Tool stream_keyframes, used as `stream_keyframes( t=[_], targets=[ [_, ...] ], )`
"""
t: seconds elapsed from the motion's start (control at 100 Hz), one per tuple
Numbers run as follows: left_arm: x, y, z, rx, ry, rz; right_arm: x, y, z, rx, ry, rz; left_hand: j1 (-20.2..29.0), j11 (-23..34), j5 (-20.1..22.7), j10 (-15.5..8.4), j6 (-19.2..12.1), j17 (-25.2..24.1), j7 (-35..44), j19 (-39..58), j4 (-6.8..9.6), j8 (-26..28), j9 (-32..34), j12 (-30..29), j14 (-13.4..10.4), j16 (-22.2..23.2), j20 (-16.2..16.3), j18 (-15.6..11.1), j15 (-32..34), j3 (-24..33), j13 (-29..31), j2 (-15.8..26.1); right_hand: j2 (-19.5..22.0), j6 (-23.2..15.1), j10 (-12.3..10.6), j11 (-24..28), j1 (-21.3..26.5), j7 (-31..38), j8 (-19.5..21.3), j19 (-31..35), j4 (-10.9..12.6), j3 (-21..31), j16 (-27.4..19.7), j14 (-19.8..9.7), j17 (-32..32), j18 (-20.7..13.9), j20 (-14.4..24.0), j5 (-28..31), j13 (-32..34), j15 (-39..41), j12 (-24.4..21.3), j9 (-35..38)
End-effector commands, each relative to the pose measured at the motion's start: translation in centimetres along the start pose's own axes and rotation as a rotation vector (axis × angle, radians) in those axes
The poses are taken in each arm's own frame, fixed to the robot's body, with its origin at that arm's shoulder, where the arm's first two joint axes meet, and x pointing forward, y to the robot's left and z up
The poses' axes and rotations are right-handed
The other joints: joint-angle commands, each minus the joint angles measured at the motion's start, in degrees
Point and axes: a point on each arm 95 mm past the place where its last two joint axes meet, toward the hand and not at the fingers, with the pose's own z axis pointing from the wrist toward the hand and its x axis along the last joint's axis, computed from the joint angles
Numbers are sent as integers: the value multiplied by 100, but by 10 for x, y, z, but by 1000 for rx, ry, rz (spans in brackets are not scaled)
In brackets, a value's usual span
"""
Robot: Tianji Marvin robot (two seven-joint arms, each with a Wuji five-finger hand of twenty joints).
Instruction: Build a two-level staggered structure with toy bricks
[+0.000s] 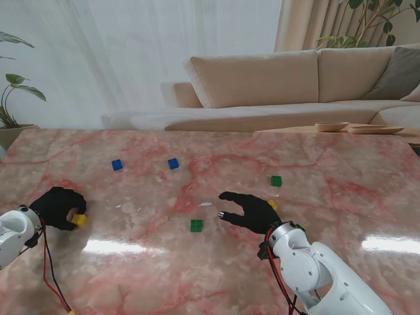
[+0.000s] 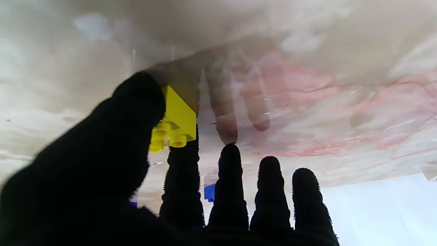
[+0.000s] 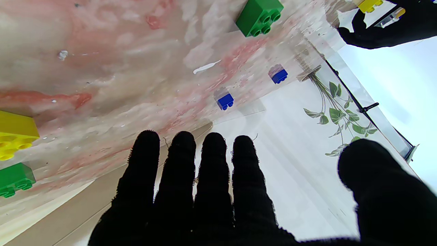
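Note:
At the table's left edge my left hand (image 1: 58, 207) is shut on a yellow brick (image 1: 79, 220); the left wrist view shows that yellow brick (image 2: 175, 119) pinched between thumb and forefinger. Over the middle right hovers my right hand (image 1: 249, 211), open, fingers spread, holding nothing. A green brick (image 1: 196, 226) lies just to its left, seen also as the green brick (image 3: 259, 16). A second yellow brick (image 1: 272, 205) peeks out beside that hand's far side. Another green brick (image 1: 276, 180) lies farther off. Two blue bricks (image 1: 117, 165) (image 1: 173, 163) sit farther from me.
The pink marble table (image 1: 341, 197) spans the view. A beige sofa (image 1: 295, 85) stands beyond its far edge, with shallow dishes (image 1: 357, 127) on a low surface at far right. Red cables (image 1: 49, 269) trail from my left wrist.

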Motion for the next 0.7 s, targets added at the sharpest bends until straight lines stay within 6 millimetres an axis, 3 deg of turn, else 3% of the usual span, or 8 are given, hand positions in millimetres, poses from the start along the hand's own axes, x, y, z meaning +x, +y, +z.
stream_keyframes(
  t=[0.0, 0.24, 0.69],
  targets=[
    [16, 13, 0, -10, 15, -26, -1, -5, -1, 17, -7, 7, 236, 59, 821, -67, -408, -24, 339, 226, 46, -108, 192, -45, -73, 35, -62, 110, 68, 65, 181, 359, -18, -130, -130, 31, 42, 70, -63, 107, -76, 15, 29, -131, 13, -55, 133, 117, 40, 45, 44, 73],
    [54, 3, 2, 49, 27, -51, -1, -6, -2, 14, -9, 11, 168, 25, 1046, -3, -352, -17, 326, 428, 38, -278, 445, -45, 4, 24, -90, 197, 56, 81, 312, 301, -13, -137, -130, 30, 44, 71, -61, 105, -77, 13, 29, -129, 7, -53, 133, 111, 29, 41, 49, 65],
    [150, -19, 18, 132, 85, -121, -3, -6, -6, 4, -25, 24, 50, -106, 1209, 117, -287, -63, 216, 735, 44, -278, 722, -47, 124, 8, -120, 323, -13, 126, 488, 182, -11, -139, -136, 28, 47, 72, -59, 101, -78, 9, 30, -131, 2, -52, 135, 110, 26, 40, 55, 62]
  ],
)
